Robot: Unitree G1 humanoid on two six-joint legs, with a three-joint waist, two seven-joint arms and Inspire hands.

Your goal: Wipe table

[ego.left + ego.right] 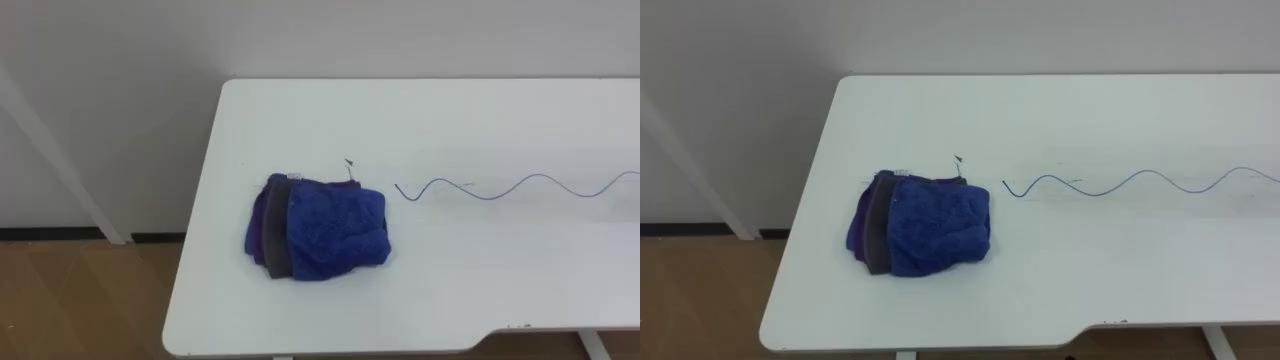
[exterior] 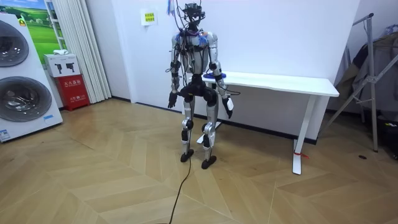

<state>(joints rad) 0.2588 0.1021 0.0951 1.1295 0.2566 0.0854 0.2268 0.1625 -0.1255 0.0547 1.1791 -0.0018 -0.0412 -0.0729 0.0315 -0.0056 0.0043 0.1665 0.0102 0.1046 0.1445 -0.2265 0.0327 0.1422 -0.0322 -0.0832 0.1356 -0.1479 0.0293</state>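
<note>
Table (image 1: 300,110), white, wavy blue line (image 1: 443,181) beside folded blue cloth (image 1: 320,232)

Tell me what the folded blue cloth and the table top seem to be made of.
The blue cloth looks like thick microfibre or terry: its surface is fuzzy and matte, with rounded folds. Darker purple and grey layers show at its left edge. The table top seems to be a hard, smooth white board, perhaps laminate, with a faint sheen; the exact material cannot be told.

A folded blue cloth (image 1: 318,232) lies near the white table's (image 1: 450,290) left end.
</note>
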